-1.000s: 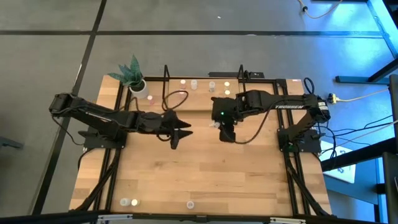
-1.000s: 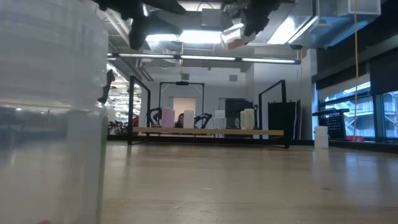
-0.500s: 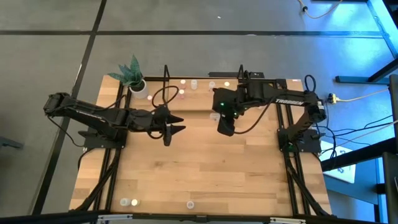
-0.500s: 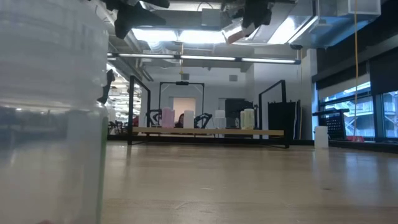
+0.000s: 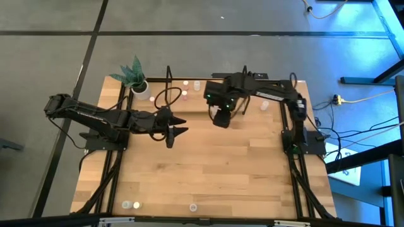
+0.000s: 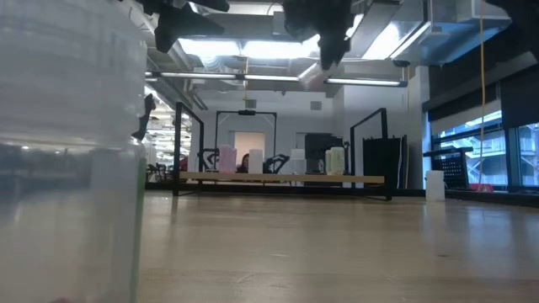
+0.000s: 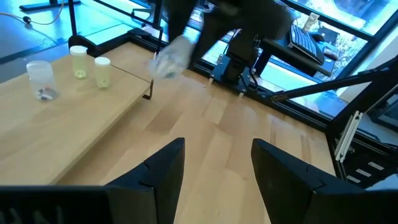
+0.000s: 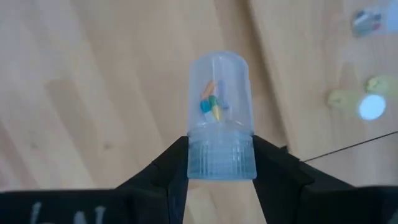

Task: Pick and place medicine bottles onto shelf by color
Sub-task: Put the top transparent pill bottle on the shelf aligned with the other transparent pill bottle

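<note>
My right gripper (image 5: 221,118) hangs above the table just in front of the shelf (image 5: 199,104), shut on a small clear bottle (image 8: 219,106) with coloured pills inside and a pale ribbed cap. The bottle shows blurred in the low view (image 6: 312,77). Several small bottles (image 5: 185,82) stand on the shelf board. My left gripper (image 5: 178,130) is open and empty above the table's middle left, and its wrist view (image 7: 217,168) shows the shelf bottles (image 7: 78,62). Three more bottles (image 5: 131,205) stand at the near edge. My right gripper pinches the bottle's ribbed cap (image 8: 221,163) between its two fingers (image 8: 171,165), one on each side. The clear body points away from the gripper, past the fingertips. The bottle is lifted clear of the table.
A white pot with a green plant (image 5: 136,79) stands at the shelf's left end. Black posts (image 5: 168,75) rise from the shelf. A big clear bottle (image 6: 67,151) stands close in the low view. Bare wood lies between the grippers and the near edge.
My right gripper has carried the bottle toward the far edge and a little left, up to the shelf's front, and its arm has swung round. My left gripper drew back toward the table's left, then stayed still, open.
</note>
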Controlling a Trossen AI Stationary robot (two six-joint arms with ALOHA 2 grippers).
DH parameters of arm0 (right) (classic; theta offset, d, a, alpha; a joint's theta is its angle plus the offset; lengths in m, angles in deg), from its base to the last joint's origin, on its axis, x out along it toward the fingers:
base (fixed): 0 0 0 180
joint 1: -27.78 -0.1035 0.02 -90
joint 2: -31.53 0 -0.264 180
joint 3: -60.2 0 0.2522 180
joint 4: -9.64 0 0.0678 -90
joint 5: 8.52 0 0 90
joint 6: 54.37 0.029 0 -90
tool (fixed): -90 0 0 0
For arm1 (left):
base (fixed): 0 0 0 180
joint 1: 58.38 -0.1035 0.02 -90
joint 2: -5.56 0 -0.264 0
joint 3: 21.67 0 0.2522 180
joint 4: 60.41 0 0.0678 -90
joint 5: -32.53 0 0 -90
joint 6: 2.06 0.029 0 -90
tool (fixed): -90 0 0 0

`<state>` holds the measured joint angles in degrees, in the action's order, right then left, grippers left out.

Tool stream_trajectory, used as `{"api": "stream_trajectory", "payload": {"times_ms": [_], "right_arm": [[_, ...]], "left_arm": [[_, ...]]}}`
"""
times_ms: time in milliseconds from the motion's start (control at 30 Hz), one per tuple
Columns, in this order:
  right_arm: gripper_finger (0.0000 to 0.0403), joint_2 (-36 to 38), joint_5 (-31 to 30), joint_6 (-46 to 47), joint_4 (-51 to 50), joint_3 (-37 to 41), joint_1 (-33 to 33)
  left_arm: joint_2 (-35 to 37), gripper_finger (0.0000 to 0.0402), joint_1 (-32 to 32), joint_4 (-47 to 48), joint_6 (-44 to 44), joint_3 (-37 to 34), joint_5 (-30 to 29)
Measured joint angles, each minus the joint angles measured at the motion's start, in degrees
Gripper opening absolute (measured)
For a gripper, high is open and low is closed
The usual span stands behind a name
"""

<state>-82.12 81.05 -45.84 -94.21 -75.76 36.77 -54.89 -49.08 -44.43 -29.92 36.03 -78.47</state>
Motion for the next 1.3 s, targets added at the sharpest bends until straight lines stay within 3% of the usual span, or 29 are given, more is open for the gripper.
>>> {"api": "stream_trajectory", "payload": {"times_ms": [300, 500, 700, 1300], "right_arm": [[0.0149, -6.48, -0.74, -0.20, 0.11, -0.26, 3.67], [0.0149, -9.15, 6.58, -0.03, 0.09, -0.21, 2.27], [0.0149, -10.46, 9.92, 0.33, 0.11, -0.02, -1.09], [0.0149, -10.42, 9.12, 2.91, 0.10, 21.49, -9.51]], "left_arm": [[-0.02, 0.0180, 0.00, 0.11, 0.09, 0.00, -0.48], [-0.02, 0.0180, 0.00, 1.83, 0.09, 0.00, -0.53], [-0.02, 0.0180, 0.00, 1.92, 0.09, 0.00, -0.55], [-0.02, 0.0180, 0.00, 2.16, 1.42, 0.00, -0.57]]}}
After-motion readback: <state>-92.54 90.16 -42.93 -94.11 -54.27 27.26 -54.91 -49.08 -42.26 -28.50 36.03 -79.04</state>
